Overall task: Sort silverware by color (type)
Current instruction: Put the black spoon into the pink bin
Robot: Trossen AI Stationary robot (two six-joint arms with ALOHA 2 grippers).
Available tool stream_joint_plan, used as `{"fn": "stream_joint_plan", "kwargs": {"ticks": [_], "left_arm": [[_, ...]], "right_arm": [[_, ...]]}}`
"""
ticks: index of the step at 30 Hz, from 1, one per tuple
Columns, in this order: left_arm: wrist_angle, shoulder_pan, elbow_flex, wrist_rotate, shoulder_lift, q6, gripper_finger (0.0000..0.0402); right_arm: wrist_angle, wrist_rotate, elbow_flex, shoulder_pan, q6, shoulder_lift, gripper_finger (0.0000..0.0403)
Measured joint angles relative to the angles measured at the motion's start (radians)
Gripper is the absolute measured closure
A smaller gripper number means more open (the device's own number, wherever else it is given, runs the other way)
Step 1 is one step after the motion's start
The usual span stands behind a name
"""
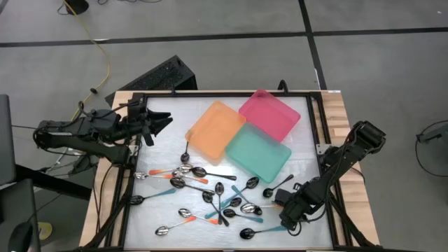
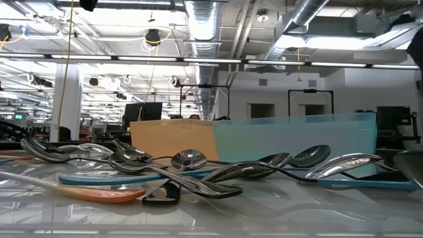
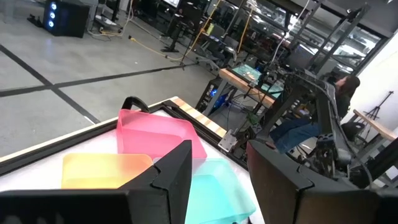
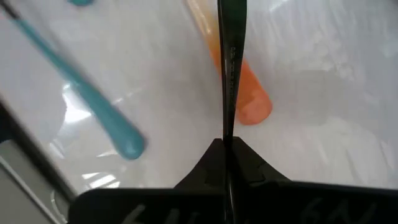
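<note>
Clamped between the right gripper (image 4: 225,146) fingers is a slim black spoon handle (image 4: 231,62), low at the worktop's (image 1: 175,115) front right. Scattered spoons (image 1: 210,199) crowd the front edge; orange (image 1: 215,130), teal (image 1: 257,153) and pink plastic trays (image 1: 270,113) look empty, so sorting has barely begun. Left gripper (image 3: 217,180) waits open at the back left corner.

Overall light: bright, even, from ceiling strip lights (image 2: 132,58) overhead in the low view.
Glare: pale sheen on the white table (image 1: 168,143) top; sharp highlights on the metal spoon bowls (image 2: 188,158).
Shadows: soft and short under the spoons.
Low view focus: nearest orange handle (image 2: 99,193) blurred, room behind fairly crisp.
Right wrist view: teal handle (image 4: 93,112) smeared and soft; the held black handle (image 4: 229,68) sharper.
Left wrist view: own fingers (image 3: 168,180) dark, underlit.
</note>
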Motion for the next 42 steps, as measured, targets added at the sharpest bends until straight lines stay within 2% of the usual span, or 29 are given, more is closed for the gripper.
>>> {"fn": "stream_joint_plan", "kwargs": {"ticks": [9, 17, 20, 31, 36, 42], "left_arm": [[-0.012, 0.0, 0.0, -0.002, 0.0, 0.0, 0.0262], [-0.012, 0.0, 0.0, -0.003, 0.0, 0.0, 0.0262], [-0.012, 0.0, 0.0, -0.003, 0.0, 0.0, 0.0262], [-0.012, 0.0, 0.0, -0.014, 0.0, 0.0, 0.0262], [-0.012, 0.0, 0.0, -0.055, 0.0, 0.0, 0.0262], [-0.012, 0.0, 0.0, -0.082, 0.0, 0.0, 0.0262]], "right_arm": [[-0.073, 0.004, 0.001, -0.021, -0.032, -0.209, 0.0394], [-0.076, 0.082, 0.002, -0.175, -0.195, -0.363, 0.0394], [-0.076, 0.115, 0.002, -0.259, -0.281, -0.387, 0.0394], [-0.09, 0.119, 0.002, -0.634, -0.571, -0.396, 0.0394], [-0.168, 0.159, 0.025, -0.831, -0.73, -0.392, 0.0394], [-0.141, 0.182, 0.076, -1.073, -0.946, -0.388, 0.0394]]}}
